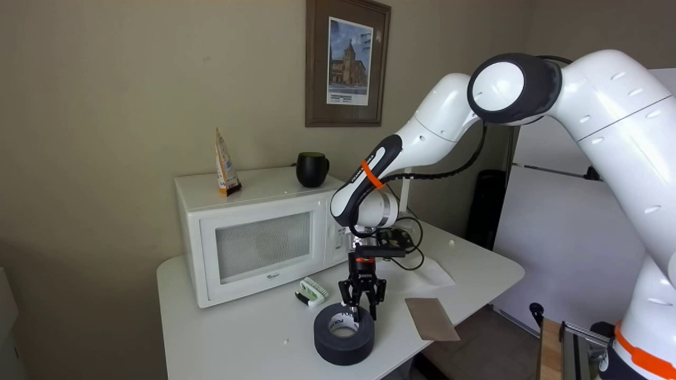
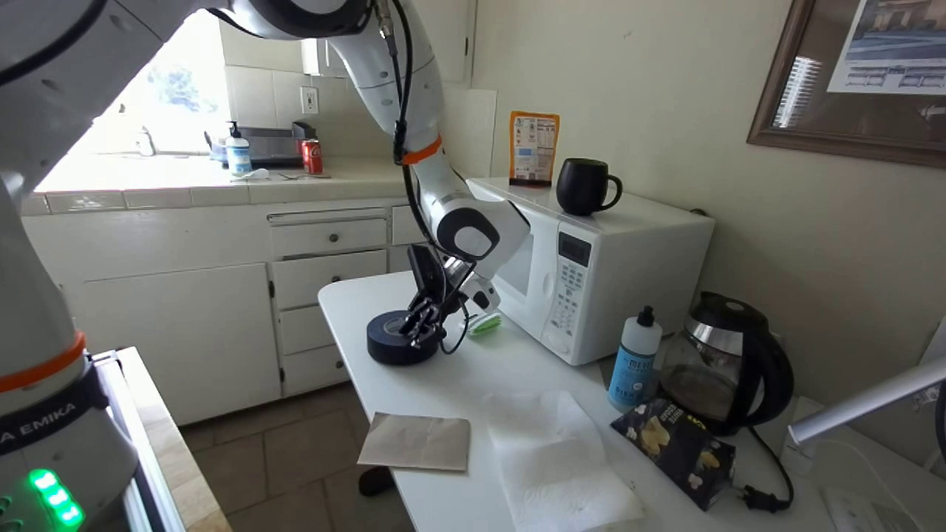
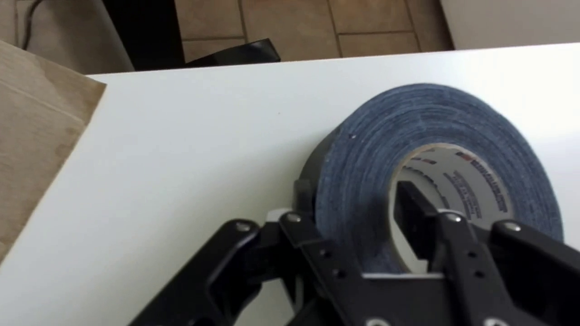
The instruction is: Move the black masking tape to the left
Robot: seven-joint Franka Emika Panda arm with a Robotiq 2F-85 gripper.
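Tape roll (image 3: 430,115) likely firm, fairly heavy, hard to damage; pinch its rim near 9 o'clock in wrist view; pincer (image 3: 355,195) straddles it there; clamped or loose, cannot tell.

1. A kitchen, seemingly a home's.
2. Far left in an exterior view, white cabinets (image 2: 185,340) and drawers (image 2: 325,240) under a tiled counter (image 2: 222,196) bearing a red can (image 2: 312,157).
3. On the near white counter (image 2: 447,388), a microwave (image 2: 635,273) topped by a black mug (image 2: 580,186).
4. Far right in an exterior view, a white refrigerator (image 1: 560,227).
5. A framed picture (image 1: 349,63) on the wall (image 1: 132,105).
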